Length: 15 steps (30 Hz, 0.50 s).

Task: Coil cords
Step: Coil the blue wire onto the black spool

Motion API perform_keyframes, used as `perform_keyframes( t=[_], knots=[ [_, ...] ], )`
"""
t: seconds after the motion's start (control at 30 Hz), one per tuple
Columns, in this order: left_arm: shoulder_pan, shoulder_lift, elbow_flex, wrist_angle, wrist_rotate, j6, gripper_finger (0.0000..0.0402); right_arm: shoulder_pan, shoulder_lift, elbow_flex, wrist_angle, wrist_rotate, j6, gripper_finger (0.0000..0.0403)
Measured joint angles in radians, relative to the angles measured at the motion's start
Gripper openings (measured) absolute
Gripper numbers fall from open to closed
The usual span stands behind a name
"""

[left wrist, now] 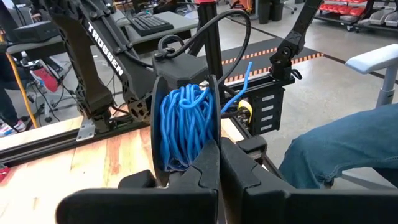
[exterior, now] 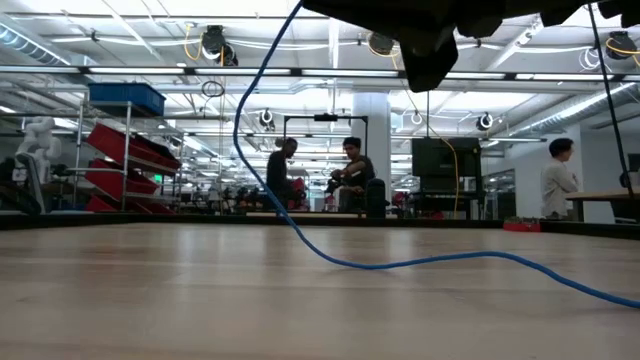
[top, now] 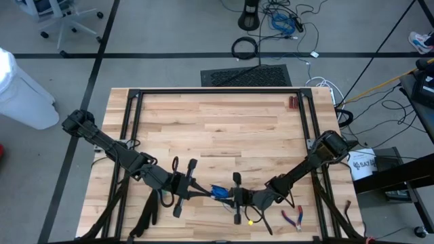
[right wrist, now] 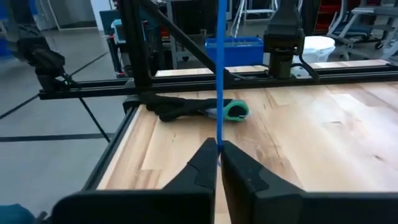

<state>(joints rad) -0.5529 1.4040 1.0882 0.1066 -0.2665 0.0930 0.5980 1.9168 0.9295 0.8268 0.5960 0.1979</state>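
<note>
A: Cord (left wrist: 183,127) sits where?
B: Coiled between the arms, near counter (top: 217,129) edge; left gripper (left wrist: 217,163) jaws together, right gripper (right wrist: 217,155) jaws clamped on its strand.
A: Handling?
B: Probably light, floppy; pinch near the coil.

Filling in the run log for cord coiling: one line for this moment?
left gripper: shut on spool | spool: wound with blue cord | right gripper: shut on blue cord | stage: coiling underway

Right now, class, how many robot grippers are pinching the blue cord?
1: the left gripper holds the spool of blue cord; the right gripper pinches its loose strand. Both work near the table's front edge.
</note>
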Motion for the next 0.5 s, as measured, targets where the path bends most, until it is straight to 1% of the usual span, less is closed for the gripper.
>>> perform_keyframes(
  t=[0.13,0.23,0.37,0.5],
  knots=[
    [0.0,0.0,0.0,0.0,-0.001,0.0,0.0,0.004,0.0,0.0,-0.01,-0.006,0.001,0.0002],
    [-0.001,0.001,0.0,0.001,-0.001,0.001,0.0,0.01,0.0,0.0,-0.066,-0.042,0.046,0.0013],
    [-0.001,0.001,0.0,0.008,-0.001,0.002,0.0,0.013,0.0,0.0,-0.165,-0.052,0.109,0.006],
    [-0.001,0.001,0.0,0.023,-0.001,0.02,0.0,0.003,0.0,-0.001,-0.171,-0.043,0.123,0.0117]
  ],
)
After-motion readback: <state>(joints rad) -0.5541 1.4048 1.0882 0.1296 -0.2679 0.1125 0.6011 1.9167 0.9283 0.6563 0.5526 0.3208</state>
